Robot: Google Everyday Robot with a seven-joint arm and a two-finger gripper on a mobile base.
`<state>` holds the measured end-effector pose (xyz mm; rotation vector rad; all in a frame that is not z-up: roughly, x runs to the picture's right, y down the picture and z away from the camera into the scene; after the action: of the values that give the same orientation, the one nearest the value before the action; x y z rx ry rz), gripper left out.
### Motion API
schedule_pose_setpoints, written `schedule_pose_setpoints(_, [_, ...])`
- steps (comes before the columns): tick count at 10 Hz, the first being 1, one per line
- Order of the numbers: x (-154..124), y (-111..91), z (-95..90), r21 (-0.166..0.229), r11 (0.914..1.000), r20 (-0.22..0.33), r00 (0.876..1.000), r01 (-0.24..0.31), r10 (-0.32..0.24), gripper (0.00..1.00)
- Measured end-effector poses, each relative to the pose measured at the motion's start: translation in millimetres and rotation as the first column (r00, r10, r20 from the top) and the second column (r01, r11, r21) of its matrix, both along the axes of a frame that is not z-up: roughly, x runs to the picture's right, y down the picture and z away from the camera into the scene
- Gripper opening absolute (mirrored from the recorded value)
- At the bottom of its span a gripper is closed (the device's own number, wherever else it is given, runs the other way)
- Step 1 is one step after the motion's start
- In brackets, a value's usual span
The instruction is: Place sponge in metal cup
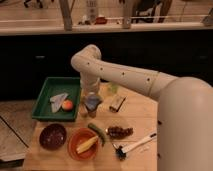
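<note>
Gripper point(92, 96) points straight down beside tray point(46, 95). Sponge point(92, 103) at its tip, just above cup point(88, 112), likely lined up for drop. Claw open or closed: cannot tell.

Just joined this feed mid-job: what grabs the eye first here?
The big white arm arches in from the right, its gripper down over the middle of the table beside the green tray, with the pale-blue sponge at its tip. Near the front edge sit an orange bowl and a dark bowl.
</note>
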<state>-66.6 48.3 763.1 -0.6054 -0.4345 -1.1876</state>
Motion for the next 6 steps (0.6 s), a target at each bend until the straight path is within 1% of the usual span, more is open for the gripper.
schedule_pose_setpoints(4, [-21.6,1.5,15.1,-0.024,0.9996,0.033,0.999,0.013,-0.013,0.01])
schedule_pose_setpoints(6, [-25.8,5.6,25.6,-0.033,0.9993,0.032,0.999,0.016,-0.015,0.01])
